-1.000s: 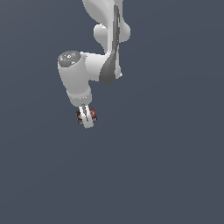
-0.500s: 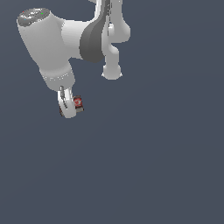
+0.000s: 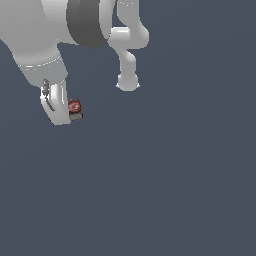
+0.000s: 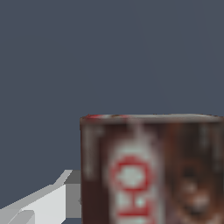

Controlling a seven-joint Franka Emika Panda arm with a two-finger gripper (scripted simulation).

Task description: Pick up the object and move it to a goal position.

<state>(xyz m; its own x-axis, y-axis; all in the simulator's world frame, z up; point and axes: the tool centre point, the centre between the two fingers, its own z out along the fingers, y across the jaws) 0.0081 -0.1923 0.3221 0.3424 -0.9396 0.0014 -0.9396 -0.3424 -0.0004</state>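
Observation:
The object (image 3: 75,109), a tiny dark brown box with a red label, sits between the fingers of my white gripper (image 3: 66,114) at the exterior view's upper left, lifted off the floor. One broad white finger (image 3: 56,106) covers much of it. In the wrist view the object (image 4: 153,170) fills the frame's lower right close up, with a red-and-white label, and a white fingertip (image 4: 39,203) shows beside it. The gripper is shut on the object.
The arm's white and grey links (image 3: 85,20) fill the exterior view's upper left, and its base column (image 3: 128,65) stands further back. A plain dark blue-grey floor (image 3: 170,180) spreads all around.
The arm has swung toward the camera and the exterior view's left, carrying the object along; it looms much larger now. The grip on the object has held.

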